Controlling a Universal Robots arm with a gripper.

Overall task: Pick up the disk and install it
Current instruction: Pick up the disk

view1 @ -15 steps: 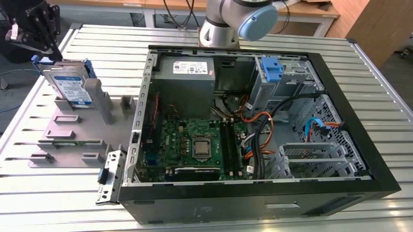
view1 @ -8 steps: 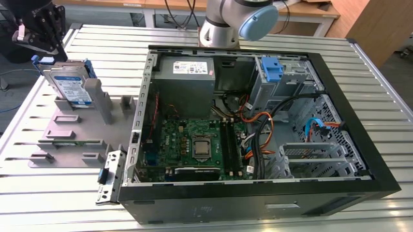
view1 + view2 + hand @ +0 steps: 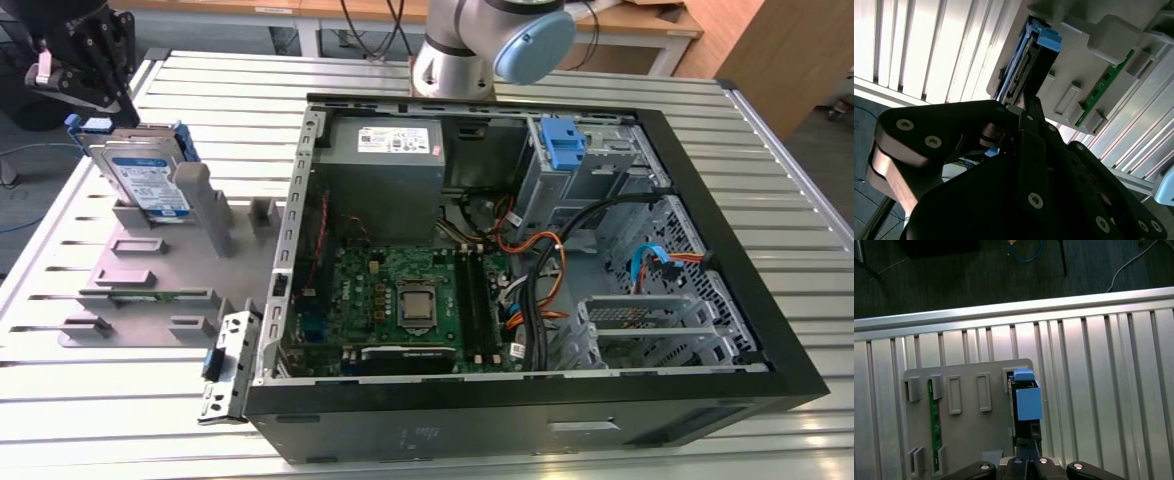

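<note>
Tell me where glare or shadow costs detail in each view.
Exterior view: even light, mild sheen on the table, shade deep inside the computer case. First wrist view: a bright band across the slats, dark floor beyond, the disk well lit. Second wrist view: slats washed out white, the claw nearly black.

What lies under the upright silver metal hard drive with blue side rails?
The silver metal hard drive stands in a grey plastic holder tray, which lies on the ribbed metal table. The drive's bottom edge and its seat are covered.
</note>
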